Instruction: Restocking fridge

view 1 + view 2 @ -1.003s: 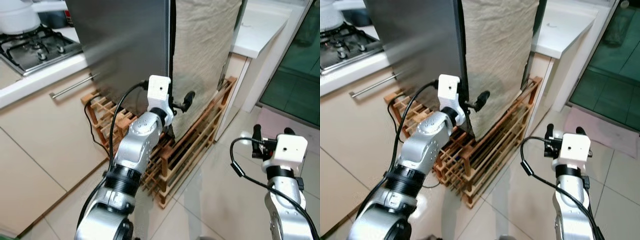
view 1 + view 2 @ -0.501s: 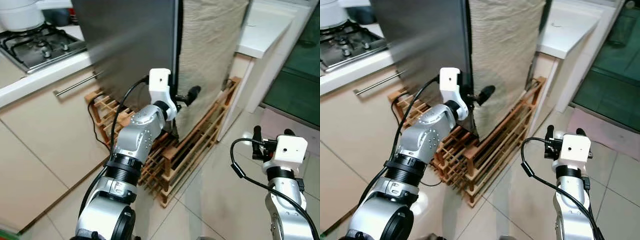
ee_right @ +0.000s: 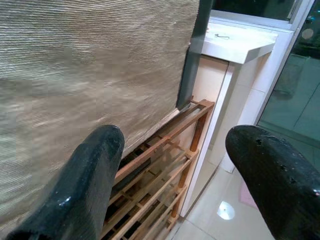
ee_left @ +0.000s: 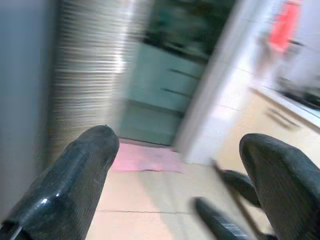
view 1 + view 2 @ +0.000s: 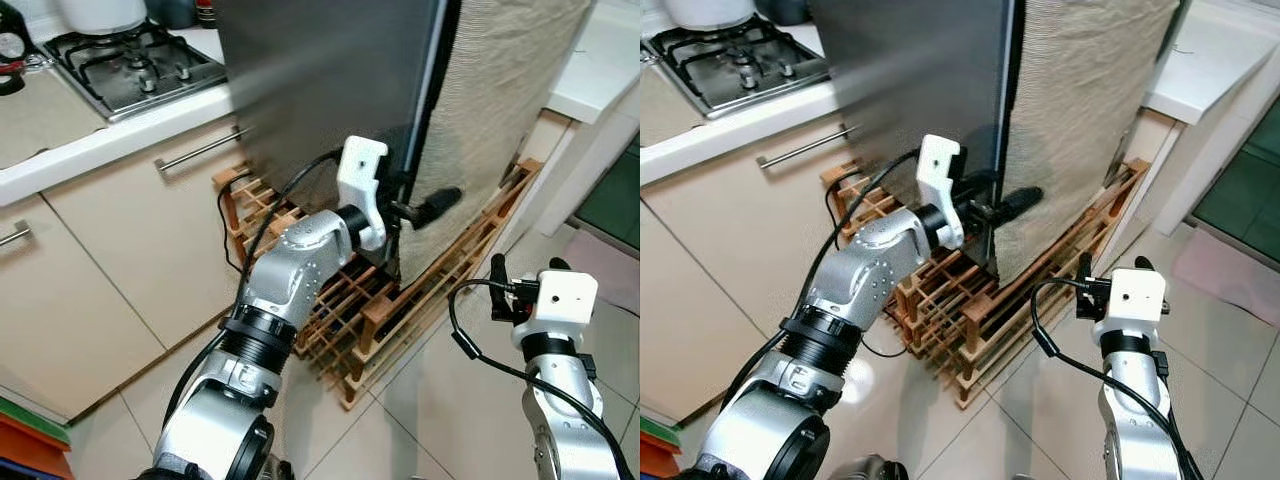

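Observation:
The fridge's steel door [image 5: 320, 80] fills the upper middle, and its side panel [image 5: 510, 90] is covered in beige ribbed cloth. My left gripper [image 5: 412, 206] is stretched out to the door's front edge at its lower part. It is open, and one black finger [image 5: 437, 204] juts across the beige side. In the left wrist view the left gripper [image 4: 175, 165] holds nothing between its fingers. My right gripper [image 5: 526, 266] hangs low at the right over the floor tiles, open and empty. In the right wrist view the right gripper [image 3: 175, 165] faces the beige side.
A wooden slatted rack [image 5: 440, 290] stands under the fridge, with a black cable [image 5: 235, 230] beside it. A gas hob [image 5: 140, 65] and cream cabinets with a bar handle [image 5: 200, 150] are at left. A white counter [image 5: 1210, 60] and a glass door [image 5: 1250, 170] are at right.
The camera has swung left and nearer, bringing in more of the hob and cabinets. My left gripper stays at the door's edge, but has turned. The right gripper has shifted and turned a little.

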Available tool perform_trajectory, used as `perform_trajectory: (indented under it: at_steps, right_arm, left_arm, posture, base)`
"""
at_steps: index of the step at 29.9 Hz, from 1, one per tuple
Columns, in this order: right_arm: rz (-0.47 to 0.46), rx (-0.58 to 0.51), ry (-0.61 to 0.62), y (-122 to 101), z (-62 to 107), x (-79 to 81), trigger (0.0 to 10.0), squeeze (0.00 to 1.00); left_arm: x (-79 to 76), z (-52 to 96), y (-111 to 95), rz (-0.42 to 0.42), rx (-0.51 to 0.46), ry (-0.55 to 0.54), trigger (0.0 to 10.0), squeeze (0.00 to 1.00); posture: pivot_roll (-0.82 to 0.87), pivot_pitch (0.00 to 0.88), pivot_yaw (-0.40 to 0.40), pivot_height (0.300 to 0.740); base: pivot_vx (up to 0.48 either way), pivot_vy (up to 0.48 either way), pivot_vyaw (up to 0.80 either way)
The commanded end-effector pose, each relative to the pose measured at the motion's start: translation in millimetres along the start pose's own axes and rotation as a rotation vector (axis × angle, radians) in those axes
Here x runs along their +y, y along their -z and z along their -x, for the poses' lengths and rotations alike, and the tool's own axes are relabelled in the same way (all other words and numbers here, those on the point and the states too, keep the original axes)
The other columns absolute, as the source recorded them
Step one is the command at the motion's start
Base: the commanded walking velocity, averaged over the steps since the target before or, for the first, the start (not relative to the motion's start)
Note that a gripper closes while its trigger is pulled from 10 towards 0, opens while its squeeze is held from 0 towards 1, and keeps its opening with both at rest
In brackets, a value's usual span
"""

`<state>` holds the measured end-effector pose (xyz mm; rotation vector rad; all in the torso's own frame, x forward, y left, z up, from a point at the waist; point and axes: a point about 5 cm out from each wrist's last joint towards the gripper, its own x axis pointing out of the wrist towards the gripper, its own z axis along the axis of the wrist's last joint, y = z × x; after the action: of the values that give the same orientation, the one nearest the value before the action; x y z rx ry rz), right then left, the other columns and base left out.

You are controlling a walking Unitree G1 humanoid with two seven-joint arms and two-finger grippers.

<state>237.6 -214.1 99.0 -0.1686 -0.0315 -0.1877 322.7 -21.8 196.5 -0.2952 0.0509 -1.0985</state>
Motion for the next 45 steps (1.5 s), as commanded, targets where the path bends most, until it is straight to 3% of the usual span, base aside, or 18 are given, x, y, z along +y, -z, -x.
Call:
perform_trajectory:
  at_steps: [1,5,9,12,16,19,21,24,26,33,45]
  right_arm:
    - [-0.004,0.022,0.005,2.1,1.0,-2.2,10.0,0.0]
    - [-0.003,0.026,0.004,2.8,0.8,-2.1,10.0,0.0]
    - [-0.005,0.029,0.006,3.3,1.1,-0.3,10.0,0.0]
    - [-0.007,0.029,0.006,3.4,2.3,1.4,10.0,0.0]
    - [-0.008,0.032,0.007,5.0,3.3,1.6,10.0,0.0]
    - [-0.007,0.035,0.0,7.1,4.4,2.8,10.0,0.0]
    - [-0.007,0.036,-0.001,7.6,4.2,2.9,10.0,0.0]
    - [-0.007,0.038,-0.008,8.6,3.0,4.2,10.0,0.0]
    - [-0.005,0.038,-0.01,8.7,2.6,4.3,10.0,0.0]
    - [-0.001,0.041,-0.013,10.0,3.2,3.8,10.0,0.0]
    - [0.005,0.045,-0.004,11.7,4.9,1.4,10.0,0.0]
  left_arm:
    - [-60.4,-44.4,-26.7,0.033,-0.106,0.217,10.0,0.0]
    - [-63.1,-47.3,-26.1,0.045,-0.107,0.226,10.0,0.0]
    - [-55.6,-40.8,-25.4,0.033,-0.117,0.181,10.0,0.0]
    - [-36.8,-24.8,-28.1,-0.019,-0.154,0.054,10.0,0.0]
    - [-23.4,-7.3,-29.4,-0.067,-0.172,-0.016,10.0,0.0]
    - [-5.8,14.9,-33.4,-0.091,-0.213,-0.154,10.0,0.0]
    - [-1.4,19.3,-34.5,-0.079,-0.224,-0.187,10.0,0.0]
    - [20.7,38.1,-40.2,-0.069,-0.272,-0.345,10.0,0.0]
    - [27.9,44.2,-42.7,-0.066,-0.29,-0.393,10.0,0.0]
    - [32.8,46.9,-41.0,-0.087,-0.28,-0.44,10.0,0.0]
    - [20.5,31.5,-18.2,-0.045,-0.17,-0.355,10.0,0.0]
  posture:
    - [-0.26,0.004,0.042,0.727]
    - [-0.26,0.0,0.044,0.727]
    - [-0.26,0.0,0.047,0.727]
    - [-0.25,0.0,0.045,0.727]
    - [-0.24,0.0,0.042,0.727]
    - [-0.22,0.0,0.04,0.727]
    - [-0.22,0.0,0.04,0.727]
    - [-0.21,0.0,0.037,0.727]
    - [-0.21,0.0,0.036,0.727]
    - [-0.21,0.0,0.035,0.727]
    - [-0.23,0.0,0.039,0.727]
  base:
    - [0.0,0.0,0.0]
    - [0.0,0.0,0.0]
    - [0.0,0.0,0.0]
    - [0.0,0.0,0.0]
    - [0.0,0.0,0.0]
    - [0.0,0.0,0.0]
    - [0.0,0.0,0.0]
    - [0.0,0.0,0.0]
    - [0.0,0.0,0.0]
    - [0.0,0.0,0.0]
    - [0.0,0.0,0.0]
